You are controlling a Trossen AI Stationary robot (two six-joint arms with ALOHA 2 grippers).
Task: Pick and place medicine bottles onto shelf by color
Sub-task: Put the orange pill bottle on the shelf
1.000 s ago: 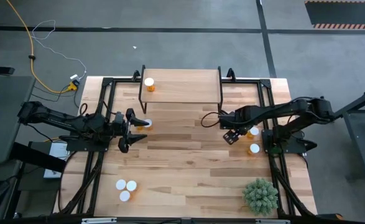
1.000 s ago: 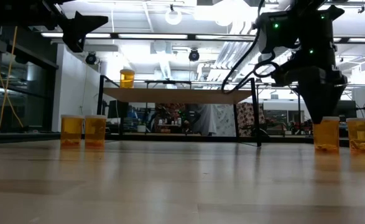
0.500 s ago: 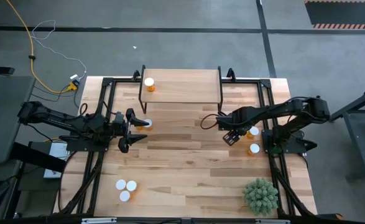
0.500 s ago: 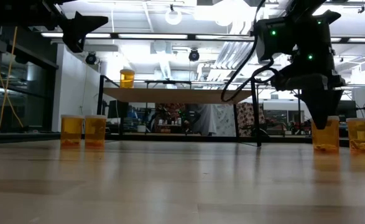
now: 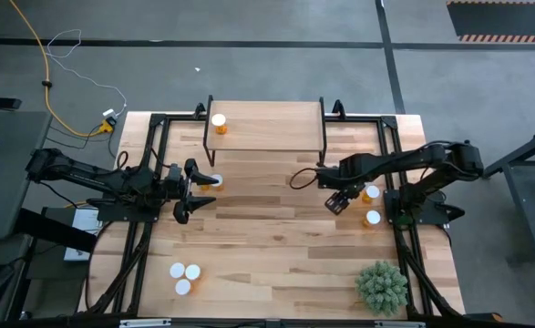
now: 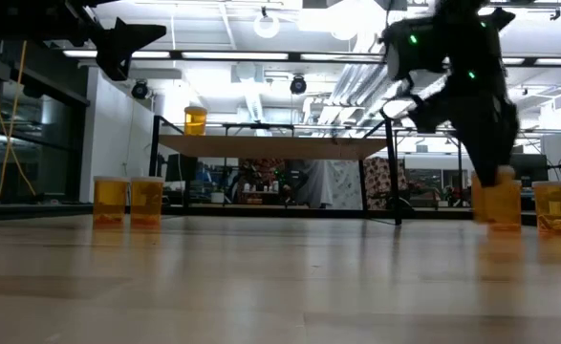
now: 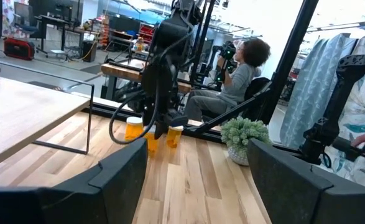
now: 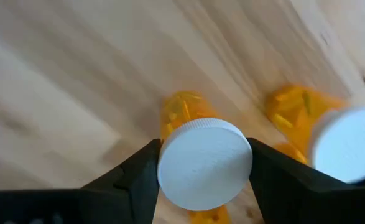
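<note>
On the wood table (image 5: pixel 276 246) in a big bright room, the right gripper (image 8: pixel 202 163) pinches a bottle (image 8: pixel 201 155) between its fingers.

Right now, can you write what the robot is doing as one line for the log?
right pincer: shut on capped bottle, by two table bottles | left pincer: open, waiting left | shelf: one bottle

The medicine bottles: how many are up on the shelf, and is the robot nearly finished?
Not nearly. One medicine bottle stands on the shelf. The right gripper has its fingers on either side of another bottle's white cap. Two neighbours stand on the table, three more sit at its front left, and two sit by the open left gripper.
</note>
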